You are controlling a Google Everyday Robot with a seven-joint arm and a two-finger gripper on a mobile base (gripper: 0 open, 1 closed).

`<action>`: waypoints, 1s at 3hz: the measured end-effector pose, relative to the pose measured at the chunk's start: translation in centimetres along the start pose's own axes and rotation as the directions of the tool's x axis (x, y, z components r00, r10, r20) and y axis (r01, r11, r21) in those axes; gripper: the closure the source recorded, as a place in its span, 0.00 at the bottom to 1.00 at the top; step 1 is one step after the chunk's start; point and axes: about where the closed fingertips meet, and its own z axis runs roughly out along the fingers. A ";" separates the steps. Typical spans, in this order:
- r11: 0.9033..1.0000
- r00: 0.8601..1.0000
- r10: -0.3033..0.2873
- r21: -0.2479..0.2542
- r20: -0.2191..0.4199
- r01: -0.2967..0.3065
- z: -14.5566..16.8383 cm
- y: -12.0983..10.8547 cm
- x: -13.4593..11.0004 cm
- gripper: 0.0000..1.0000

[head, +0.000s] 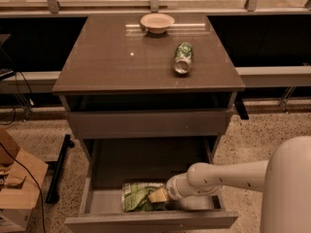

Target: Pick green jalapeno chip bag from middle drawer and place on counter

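Green with white stripes, the crinkly jalapeno chip bag (pixel 138 197) lies in the open grey-brown middle drawer (pixel 150 221), your gripper (pixel 159 195) at its right end, clamped or not you cannot tell, so confirm the grasp, then lift to the glossy grey-brown counter (pixel 121 57).

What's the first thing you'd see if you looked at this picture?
The big white robot arm reaching into the open middle drawer, its gripper at the green jalapeno chip bag by the drawer's front. Next, the green can lying on its side on the shiny counter, a pale bowl behind it.
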 end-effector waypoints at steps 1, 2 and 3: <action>0.999 1.000 -0.025 0.024 0.018 0.025 -0.9 0.8 -0.5 0.63; 0.994 0.992 -0.103 0.055 0.066 0.099 -4.2 3.0 -2.3 0.86; 0.960 0.952 -0.266 0.125 0.153 0.249 -10.6 6.6 -6.6 1.00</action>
